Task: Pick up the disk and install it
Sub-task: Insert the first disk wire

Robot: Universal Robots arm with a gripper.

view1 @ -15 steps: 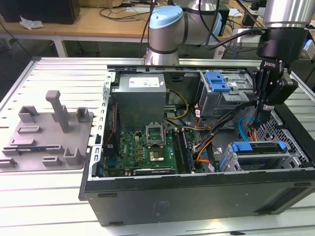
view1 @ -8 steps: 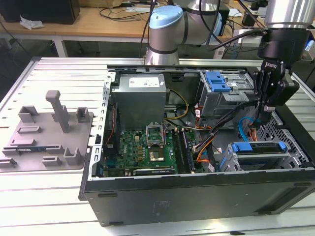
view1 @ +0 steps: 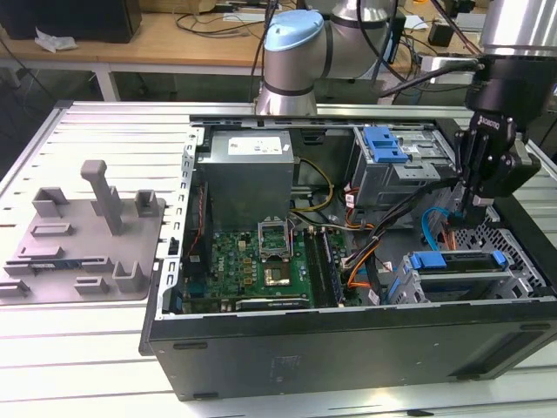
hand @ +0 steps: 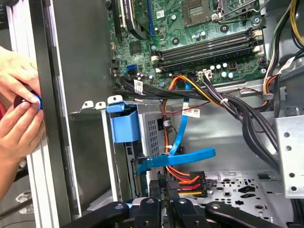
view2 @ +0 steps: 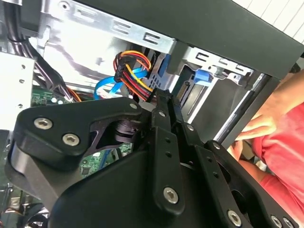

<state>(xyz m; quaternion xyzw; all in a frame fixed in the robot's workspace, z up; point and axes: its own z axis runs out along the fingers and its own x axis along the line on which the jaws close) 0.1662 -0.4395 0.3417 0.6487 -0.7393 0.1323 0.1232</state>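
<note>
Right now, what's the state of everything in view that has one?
case, open, side panel off
disk, sitting in the drive cage
hand, low inside the case, among the cables
CPU socket, uncovered
person's hands, outside the case wall

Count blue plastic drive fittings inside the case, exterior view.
2. A ribbed blue latch atop the drive cage farther from the camera; a blue carrier bracket in the bay nearer the camera. Cables may hide others.

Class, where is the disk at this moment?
In the exterior view the disk sits inside the case, at its corner low on the exterior view's right, just below the gripper.
</note>
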